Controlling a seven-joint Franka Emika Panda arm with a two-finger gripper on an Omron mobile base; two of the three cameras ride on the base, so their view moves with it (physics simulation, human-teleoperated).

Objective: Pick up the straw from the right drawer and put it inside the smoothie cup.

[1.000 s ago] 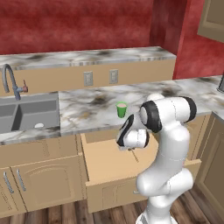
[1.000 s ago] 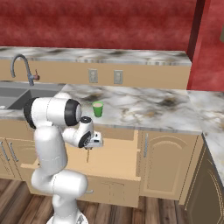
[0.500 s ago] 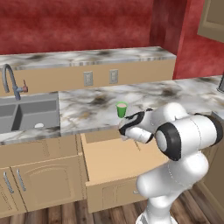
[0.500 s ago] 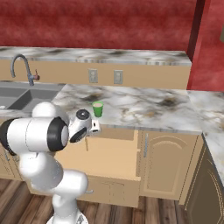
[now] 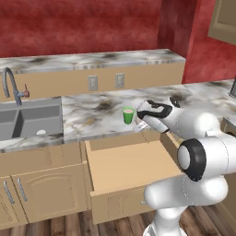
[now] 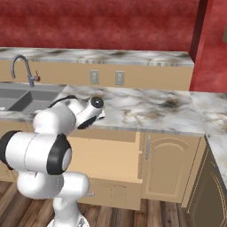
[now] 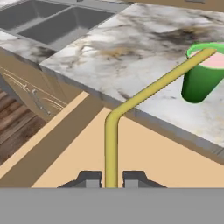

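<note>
Your gripper point(image 7: 111, 180) is clamped on the straw point(image 7: 131, 101), held over the open right drawer point(image 5: 133, 165). The straw's bent upper end reaches toward the rim of the smoothie cup point(image 7: 203, 73), which stands upright on the marble counter point(image 7: 131, 52) near its front edge.

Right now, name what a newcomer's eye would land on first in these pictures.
The white arm's claw, shut on the bent yellowish straw, whose far end reaches toward the rim of the bright green smoothie cup on the marble counter. Below it, the right drawer stands pulled open.
</note>
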